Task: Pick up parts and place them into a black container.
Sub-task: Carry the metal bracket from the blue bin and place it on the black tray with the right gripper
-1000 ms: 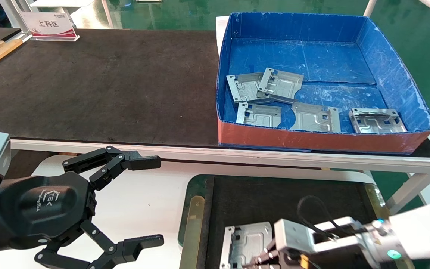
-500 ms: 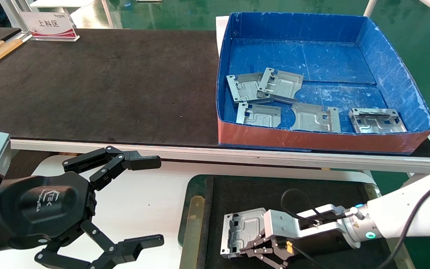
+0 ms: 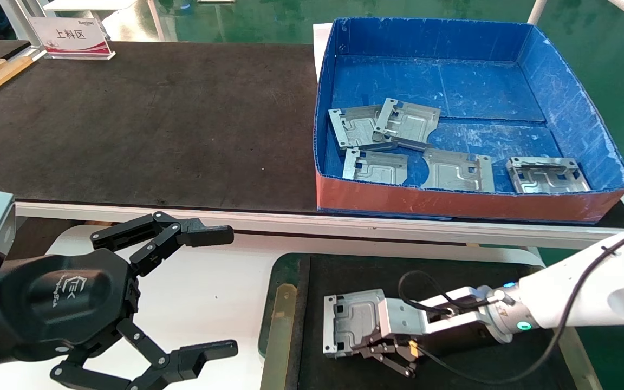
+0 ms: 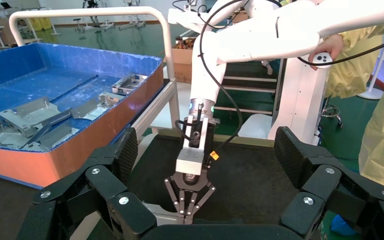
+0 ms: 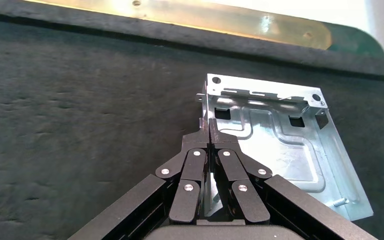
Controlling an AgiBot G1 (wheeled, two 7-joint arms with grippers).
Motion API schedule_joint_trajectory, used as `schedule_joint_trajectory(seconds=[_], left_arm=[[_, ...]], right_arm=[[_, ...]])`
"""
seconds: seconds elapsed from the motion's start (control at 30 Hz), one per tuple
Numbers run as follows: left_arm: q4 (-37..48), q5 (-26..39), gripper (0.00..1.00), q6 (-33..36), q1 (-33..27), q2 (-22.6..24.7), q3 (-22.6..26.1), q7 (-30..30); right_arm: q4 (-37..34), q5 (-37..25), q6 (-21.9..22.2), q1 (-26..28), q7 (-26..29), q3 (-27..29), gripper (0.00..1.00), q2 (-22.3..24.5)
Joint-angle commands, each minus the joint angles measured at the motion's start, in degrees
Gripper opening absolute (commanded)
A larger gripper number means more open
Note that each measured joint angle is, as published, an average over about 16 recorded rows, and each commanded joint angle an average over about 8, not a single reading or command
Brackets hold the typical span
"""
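My right gripper (image 3: pixel 354 351) is shut on the edge tab of a silver-grey part (image 3: pixel 352 319), holding it low over the black container (image 3: pixel 282 319), near the container's left end. In the right wrist view the jaws (image 5: pixel 209 131) pinch the part's (image 5: pixel 275 135) bent edge, above the matte black floor (image 5: pixel 80 125); I cannot tell whether the part touches the floor. Several more parts (image 3: pixel 385 127) lie in the blue box (image 3: pixel 561 92). My left gripper (image 3: pixel 231 292) is open and empty, left of the container over the white surface.
The blue box with its red front wall (image 3: pixel 453 203) stands on the long black tabletop (image 3: pixel 155 124) behind a white rail. A sign (image 3: pixel 73 38) stands at the far left. In the left wrist view a person in yellow (image 4: pixel 380 75) stands beyond the right arm.
My right gripper has carried the part away from my body and slightly left, farther into the container. The left arm has not moved.
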Motion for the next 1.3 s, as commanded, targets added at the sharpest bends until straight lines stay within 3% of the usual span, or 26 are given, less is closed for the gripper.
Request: schedule_joint_trajectory(seconds=[0.03,0.67,1.3], left_arm=[[0.0,0.0,1.0,0.0,0.0,0.0,0.0,0.0],[0.0,0.0,1.0,0.0,0.0,0.0,0.01,0.0],[0.0,-0.01,1.0,0.0,0.0,0.0,0.01,0.01]], right_arm=[[-1.56,-0.23,0.39,0.66,-1.23,-0.05,0.0,-0.76],[-13.87,-1.29,4.38,4.5,-8.18,-0.4,0.0,-7.81],[-19.66,-0.51,6.43,5.97,-10.15,0.19,0.0,-10.41]])
